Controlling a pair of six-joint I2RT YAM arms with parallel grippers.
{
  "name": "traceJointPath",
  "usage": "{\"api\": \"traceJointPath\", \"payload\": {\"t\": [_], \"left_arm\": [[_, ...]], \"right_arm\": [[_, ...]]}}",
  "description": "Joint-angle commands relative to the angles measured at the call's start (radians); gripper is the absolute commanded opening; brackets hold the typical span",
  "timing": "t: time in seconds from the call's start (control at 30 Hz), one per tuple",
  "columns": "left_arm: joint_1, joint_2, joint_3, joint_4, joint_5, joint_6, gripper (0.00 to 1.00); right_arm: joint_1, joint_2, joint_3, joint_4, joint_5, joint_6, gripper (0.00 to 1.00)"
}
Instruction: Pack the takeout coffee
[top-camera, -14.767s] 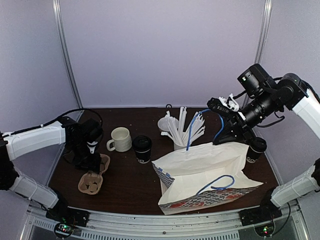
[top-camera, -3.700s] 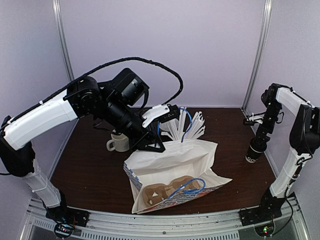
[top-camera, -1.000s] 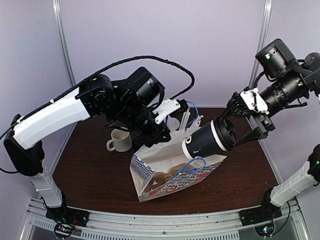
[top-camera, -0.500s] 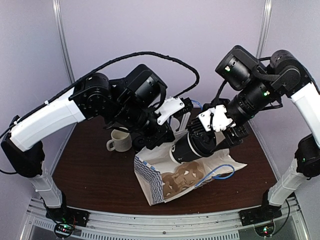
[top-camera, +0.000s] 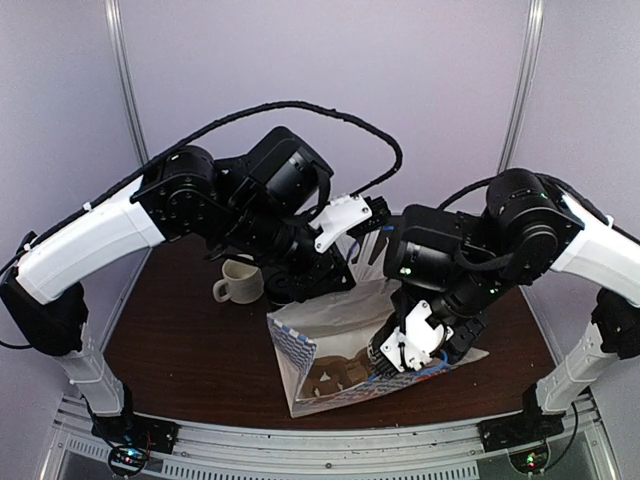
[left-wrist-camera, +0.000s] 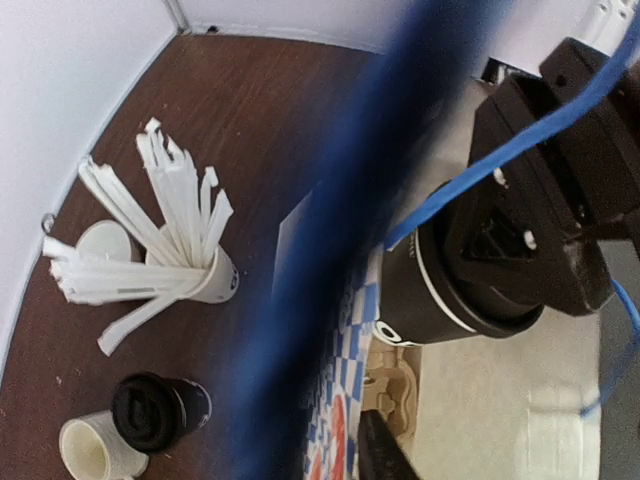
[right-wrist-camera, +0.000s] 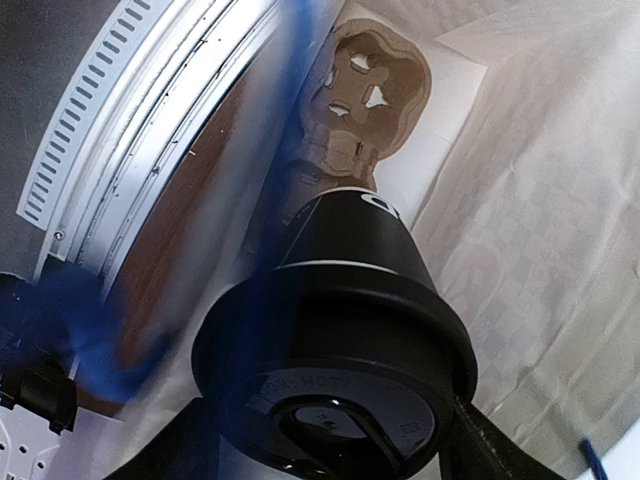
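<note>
Right now my right gripper (top-camera: 392, 352) is clamped on a black paper cup (right-wrist-camera: 345, 250). One finger sits on each side just under its black plastic lid (right-wrist-camera: 330, 400), which faces my wrist. The cup is tilted, base leading, and sits within the mouth of the white paper bag (top-camera: 335, 318). The bag's pale inner wall runs along the right of the cup in my wrist view. Beyond the cup's base, deeper in the bag, lies a brown cardboard cup carrier (right-wrist-camera: 368, 90) with cut-out holes; I cannot tell whether the cup touches it. A strand of blue cord handle (right-wrist-camera: 595, 455) shows just off to the gripper's right.

My left gripper (top-camera: 373, 212) hangs above the bag's far edge, higher than the right one. A blurred blue cord (left-wrist-camera: 340, 240) crosses right in front of its camera, but I cannot tell whether the fingers pinch it or stand parted. Only one dark fingertip (left-wrist-camera: 385, 460) shows at the bottom of that view. Below this gripper is the bag's blue-checked rim, with the held cup just past it.

Off to the left in that view, on the dark brown table (left-wrist-camera: 280, 120), stands a white cup of white stirrers (left-wrist-camera: 205, 283) with a small white round thing (left-wrist-camera: 105, 240) just behind it. Farther off, the second black cup (left-wrist-camera: 150, 408), lid on, stands upright outside the bag, just beside a cream mug (left-wrist-camera: 88, 450).
</note>
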Motion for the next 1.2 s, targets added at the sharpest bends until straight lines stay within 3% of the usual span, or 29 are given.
{"api": "traceJointPath", "payload": {"t": [0.0, 0.23, 0.37, 0.5, 0.7, 0.97, 1.17], "left_arm": [[-0.005, -0.042, 0.011, 0.072, 0.013, 0.014, 0.34], [-0.005, -0.122, 0.01, 0.084, 0.119, 0.044, 0.57], [-0.005, -0.227, -0.052, 0.183, 0.197, 0.063, 0.69], [0.009, -0.326, -0.178, 0.298, 0.121, 0.093, 0.8], [0.126, -0.357, -0.372, 0.444, 0.126, 0.046, 0.81], [0.16, -0.348, -0.534, 0.563, 0.12, 0.045, 0.79], [0.175, -0.393, -0.624, 0.602, 0.135, 0.045, 0.79]], "right_arm": [[0.07, -0.071, -0.065, 0.009, 0.105, 0.023, 0.5], [0.125, -0.081, -0.122, -0.003, 0.103, 0.054, 0.49], [0.161, -0.079, -0.148, -0.049, 0.04, 0.053, 0.49], [0.193, -0.092, -0.179, -0.057, -0.019, 0.049, 0.48], [0.215, -0.09, -0.209, -0.017, 0.005, 0.051, 0.46], [0.261, -0.137, -0.366, 0.057, 0.117, 0.03, 0.45], [0.272, -0.107, -0.33, 0.106, 0.194, 0.064, 0.44]]}}
